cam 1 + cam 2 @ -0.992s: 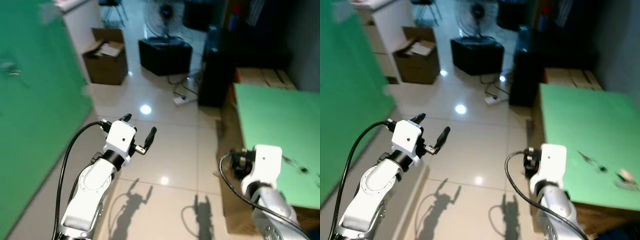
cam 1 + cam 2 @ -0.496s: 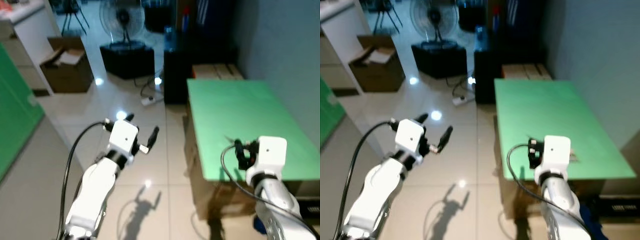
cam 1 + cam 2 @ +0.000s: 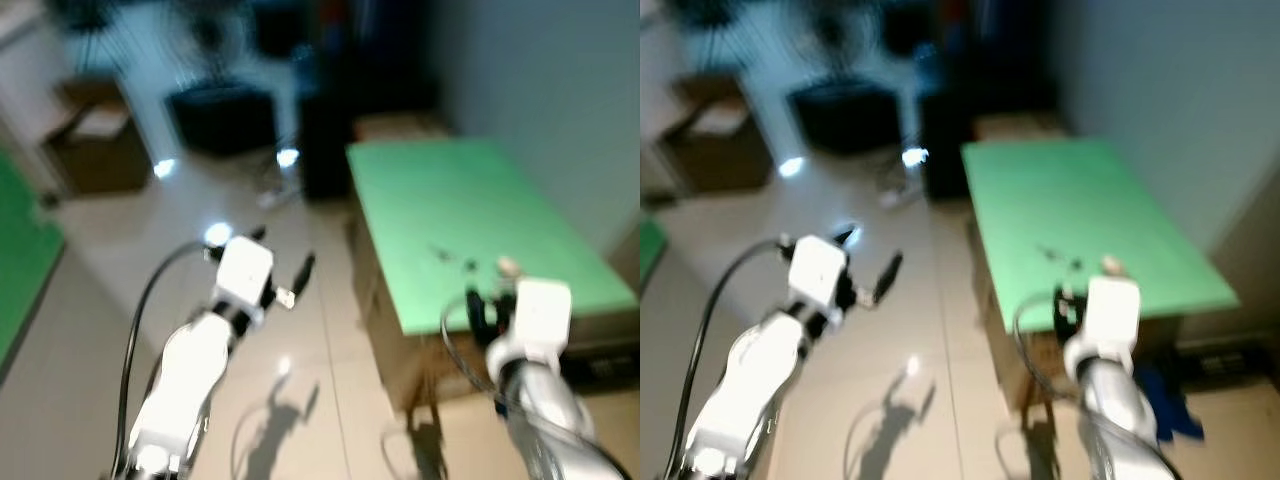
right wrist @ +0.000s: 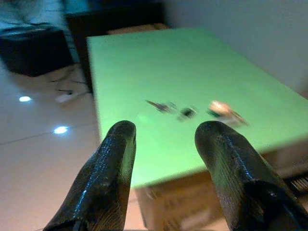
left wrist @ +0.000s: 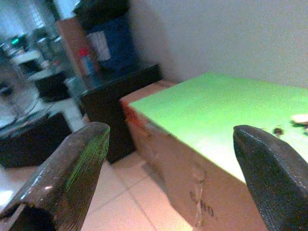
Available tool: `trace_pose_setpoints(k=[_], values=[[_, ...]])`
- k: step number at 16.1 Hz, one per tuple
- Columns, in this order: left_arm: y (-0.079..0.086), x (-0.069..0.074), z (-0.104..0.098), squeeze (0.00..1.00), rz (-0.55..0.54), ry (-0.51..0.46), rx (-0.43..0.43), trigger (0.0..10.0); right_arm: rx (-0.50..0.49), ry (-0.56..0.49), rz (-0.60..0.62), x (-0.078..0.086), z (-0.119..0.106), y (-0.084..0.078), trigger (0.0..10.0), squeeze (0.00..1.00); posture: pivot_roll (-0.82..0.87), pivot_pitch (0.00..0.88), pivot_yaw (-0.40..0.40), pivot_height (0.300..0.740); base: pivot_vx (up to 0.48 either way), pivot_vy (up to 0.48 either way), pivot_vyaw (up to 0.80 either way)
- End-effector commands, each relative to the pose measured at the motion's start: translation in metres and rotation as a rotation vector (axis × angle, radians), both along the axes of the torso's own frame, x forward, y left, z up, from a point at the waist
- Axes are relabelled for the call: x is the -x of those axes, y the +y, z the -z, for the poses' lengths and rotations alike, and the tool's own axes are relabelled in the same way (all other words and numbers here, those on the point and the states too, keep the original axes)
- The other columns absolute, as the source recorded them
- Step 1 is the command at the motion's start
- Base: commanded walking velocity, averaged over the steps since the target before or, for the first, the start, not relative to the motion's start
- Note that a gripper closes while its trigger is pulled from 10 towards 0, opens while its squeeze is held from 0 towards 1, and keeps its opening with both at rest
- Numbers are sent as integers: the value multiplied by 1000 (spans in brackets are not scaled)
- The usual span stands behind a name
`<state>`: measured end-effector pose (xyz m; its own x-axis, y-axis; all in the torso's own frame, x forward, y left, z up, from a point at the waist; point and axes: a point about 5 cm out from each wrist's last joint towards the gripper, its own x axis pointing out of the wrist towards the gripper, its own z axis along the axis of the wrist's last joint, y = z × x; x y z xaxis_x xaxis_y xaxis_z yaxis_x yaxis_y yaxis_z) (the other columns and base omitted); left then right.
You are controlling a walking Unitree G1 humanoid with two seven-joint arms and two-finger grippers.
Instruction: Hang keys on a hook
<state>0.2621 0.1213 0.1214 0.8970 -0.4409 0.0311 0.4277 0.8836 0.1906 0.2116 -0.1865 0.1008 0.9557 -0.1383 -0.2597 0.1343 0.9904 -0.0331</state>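
Floor (image 3: 110, 300): glossy pale tiles with bright light reflections, blurred.
Table (image 3: 440, 210): rectangular, flat matte green top over brown cardboard-like sides, against a plain grey wall.
Left gripper (image 3: 282, 262): raised over the floor, well left of the table; two rounded black fingers (image 5: 72, 178) spread wide apart, holding nothing.
Right gripper (image 4: 166, 159): at the table's near edge; thick textured black fingers parted, empty.
Keys (image 4: 166, 107): small dark metal cluster lying on the tabletop, beside a small pale object (image 4: 220, 109), too blurred to identify.
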Motion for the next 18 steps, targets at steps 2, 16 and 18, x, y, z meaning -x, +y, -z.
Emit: trace_pose_setpoints(k=[2, 16, 18], values=[[-8, -1, -6, 0, 41, -35, -3, 10000, 0, -14, 19, 0, -2, -5, 10000, 0, -110, 0, 79, 740, 0, 197, -800], [-10, -4, -11, 0, 25, -83, 8, 10000, 35, -49, -9, -9, -8, -7, 10000, 0, -105, 0, 73, 740, 0, -309, -221], [-11, -5, -13, 0, 32, -98, 7, 10000, 36, -52, -13, -11, -9, -7, 10000, 0, -103, 0, 69, 740, 341, 0, -788]])
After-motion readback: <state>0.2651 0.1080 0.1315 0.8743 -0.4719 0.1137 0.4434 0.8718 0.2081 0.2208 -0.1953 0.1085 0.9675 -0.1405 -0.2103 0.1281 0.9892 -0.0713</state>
